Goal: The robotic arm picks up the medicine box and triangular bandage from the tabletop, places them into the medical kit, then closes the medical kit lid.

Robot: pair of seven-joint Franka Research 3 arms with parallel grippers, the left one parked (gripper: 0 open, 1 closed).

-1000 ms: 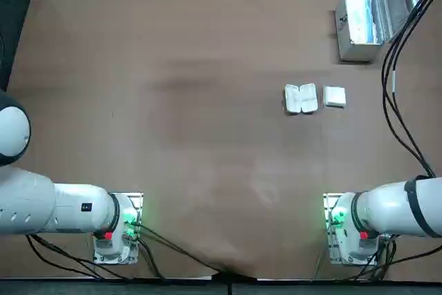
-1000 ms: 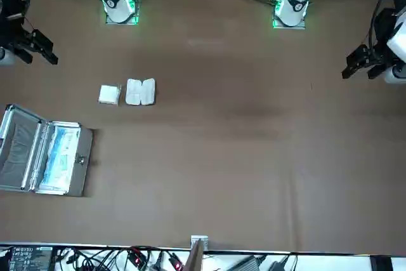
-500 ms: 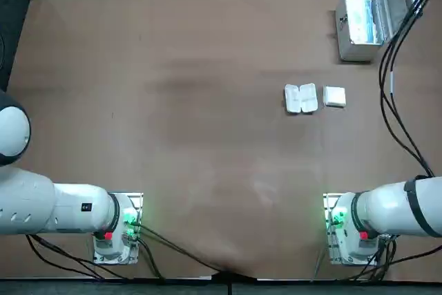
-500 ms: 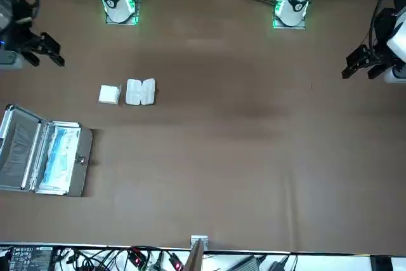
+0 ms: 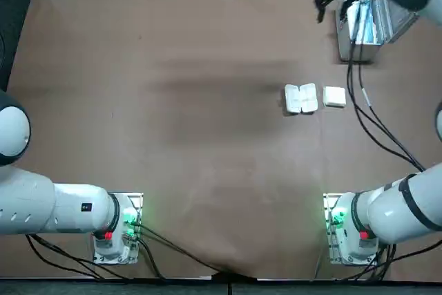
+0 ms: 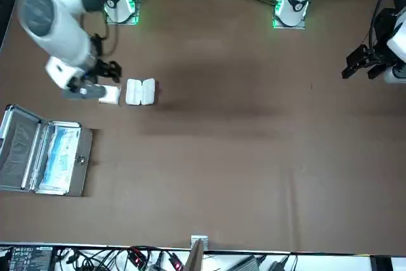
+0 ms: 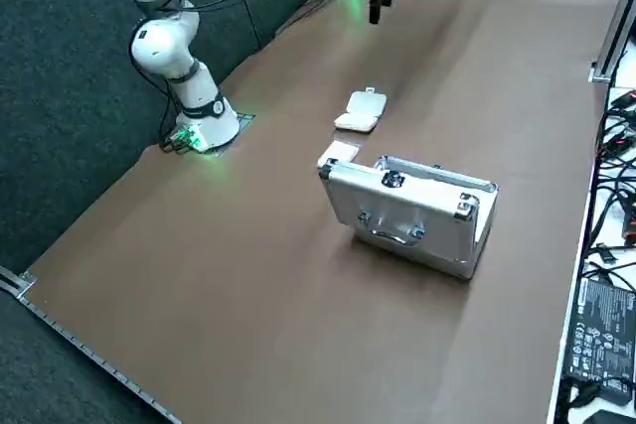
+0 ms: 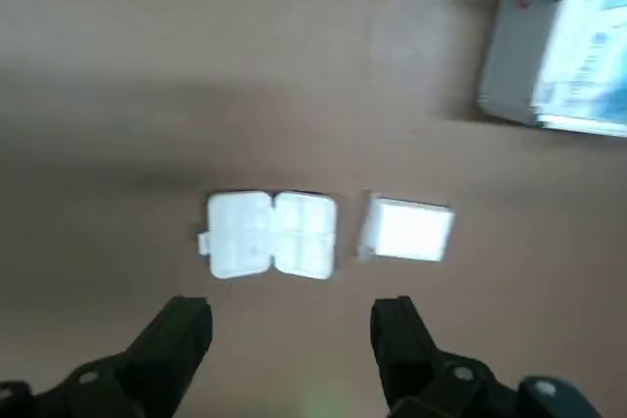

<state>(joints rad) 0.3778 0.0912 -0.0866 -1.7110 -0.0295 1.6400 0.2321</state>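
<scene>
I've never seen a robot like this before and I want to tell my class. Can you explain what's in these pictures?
The robot has two white arms fixed to a brown table. One camera looks down from above, one faces the robot, one looks from its right side, and one rides on the right arm's wrist.

On the table lie a flat white two-part thing and, beside it, a small white square one. The silver case stands with its lid open.

The right claw is up above the table, its two black fingers apart, holding nothing.
</scene>
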